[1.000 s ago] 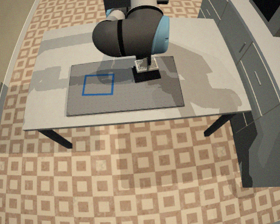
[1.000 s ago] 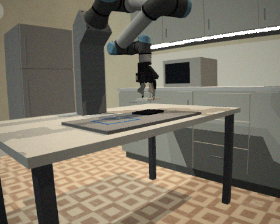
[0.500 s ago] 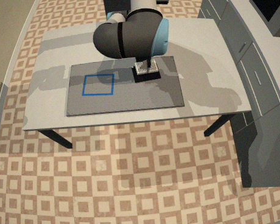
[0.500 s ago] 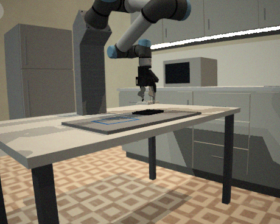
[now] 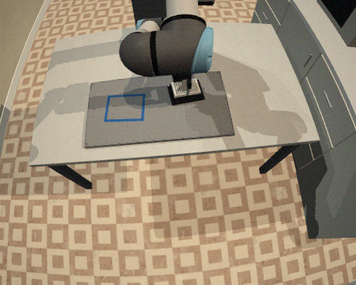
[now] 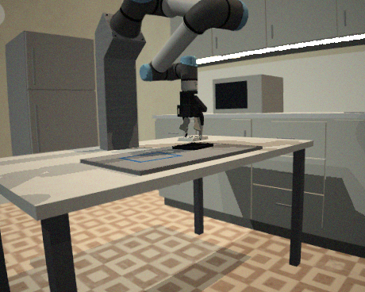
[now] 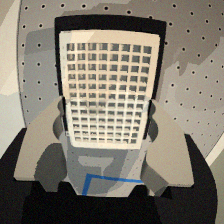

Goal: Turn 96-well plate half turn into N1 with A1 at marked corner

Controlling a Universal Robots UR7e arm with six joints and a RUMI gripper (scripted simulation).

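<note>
The white 96-well plate (image 5: pixel 185 92) is between the fingers of my gripper (image 5: pixel 189 83), which is shut on its long sides. In the side view the plate (image 6: pixel 190 137) hangs level a little above the black nest N1 (image 6: pixel 192 144), under the gripper (image 6: pixel 191 128). The nest (image 5: pixel 186 96) lies on the grey mat at the back right. In the wrist view the plate (image 7: pixel 107 92) fills the middle, with the gripper (image 7: pixel 107 127) on both sides and the nest's black rim (image 7: pixel 110 24) showing behind it. I cannot tell which corner is cut off.
A grey perforated mat (image 5: pixel 159 112) covers the middle of the table. A blue square outline (image 5: pixel 124 108) is marked on its left part. The arm's elbow (image 5: pixel 162 46) hangs over the back of the mat. Cabinets stand to the right of the table.
</note>
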